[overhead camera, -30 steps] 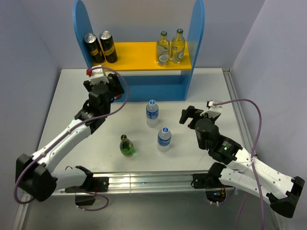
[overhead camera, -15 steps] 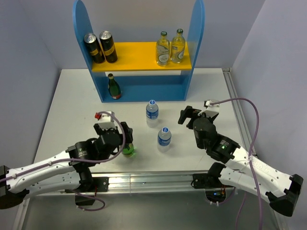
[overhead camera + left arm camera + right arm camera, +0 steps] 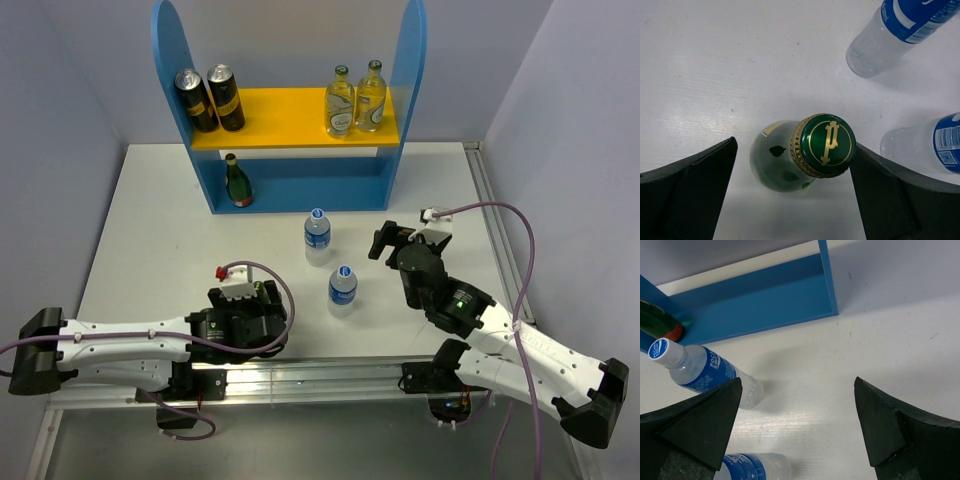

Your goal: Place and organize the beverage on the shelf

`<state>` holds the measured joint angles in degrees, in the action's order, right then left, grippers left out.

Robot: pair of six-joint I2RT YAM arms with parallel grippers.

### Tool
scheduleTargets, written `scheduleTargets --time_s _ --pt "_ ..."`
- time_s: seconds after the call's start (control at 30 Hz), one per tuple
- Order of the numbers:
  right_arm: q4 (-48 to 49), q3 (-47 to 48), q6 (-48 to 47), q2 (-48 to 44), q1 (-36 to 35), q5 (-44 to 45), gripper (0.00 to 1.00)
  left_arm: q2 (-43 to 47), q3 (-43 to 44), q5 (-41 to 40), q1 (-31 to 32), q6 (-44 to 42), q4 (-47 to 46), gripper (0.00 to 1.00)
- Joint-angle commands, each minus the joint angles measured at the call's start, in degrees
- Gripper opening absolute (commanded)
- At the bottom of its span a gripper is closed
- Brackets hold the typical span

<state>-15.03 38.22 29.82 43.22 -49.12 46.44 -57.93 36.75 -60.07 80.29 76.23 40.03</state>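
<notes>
The left gripper (image 3: 794, 150) had swung from the blue-and-yellow two-level shelf (image 3: 300, 190), where one dark green glass bottle (image 3: 237, 182) now stood on the lower level, back to the bench's near edge. Its jaws, wide apart and gripping nothing, straddled the second dark green glass bottle (image 3: 802, 152), upright with a gold-marked green cap, so the next pick looked ready.

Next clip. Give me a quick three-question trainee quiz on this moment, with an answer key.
1. True or false: the left end effector is shut on the green bottle below it.
2. How many bottles stand on the lower level of the shelf? A) none B) one C) two
3. Fill in: both blue-capped plastic bottles stand on the ____.

Key: 1 false, it is open with a finger on either side of the bottle; 2 B; 3 table.
</notes>
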Motion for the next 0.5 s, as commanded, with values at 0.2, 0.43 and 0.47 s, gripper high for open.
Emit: scheduleTargets --time_s 0.2,0.43,0.47 --pt "2.11 -0.07 0.76 -0.07 0.26 1.03 1.00 -3.24 3.41 -9.09 0.57 4.55 0.49 0.83" --pt "2.19 -0.07 0.85 -0.24 0.34 0.94 1.00 -7.71 5.08 -10.94 0.57 4.81 1.18 0.44" --pt "2.28 -0.16 0.76 -0.33 0.34 0.85 1.00 -8.33 5.34 -11.29 0.57 5.94 1.80 0.40"
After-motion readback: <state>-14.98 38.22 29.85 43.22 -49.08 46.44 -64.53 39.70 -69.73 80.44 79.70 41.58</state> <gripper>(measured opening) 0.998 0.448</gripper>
